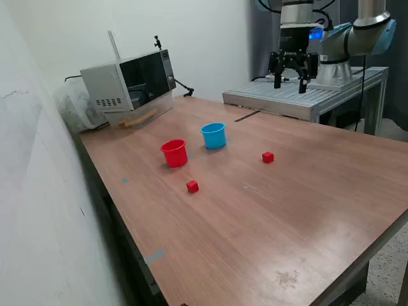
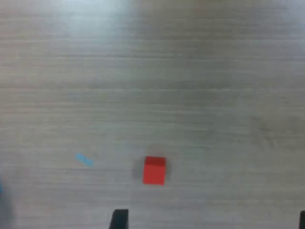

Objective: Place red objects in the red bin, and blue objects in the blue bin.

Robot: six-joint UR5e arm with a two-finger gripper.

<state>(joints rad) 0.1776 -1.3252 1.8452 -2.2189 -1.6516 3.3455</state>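
So everything sits on the brown wooden table (image 1: 255, 223), and I'm placing it all off the small round red plastic cup (image 1: 174, 153). The small round light-blue plastic cup (image 1: 213, 136) is just beside it, toward the exterior view's right and a bit further back, not touching. The first small red cube (image 1: 192, 186) lies near the cup on its near side, the second small red cube (image 1: 268, 157) is well apart on the exterior view's right, and the boxy grey microwave (image 1: 131, 80) sits well behind it, toward the exterior view's left.
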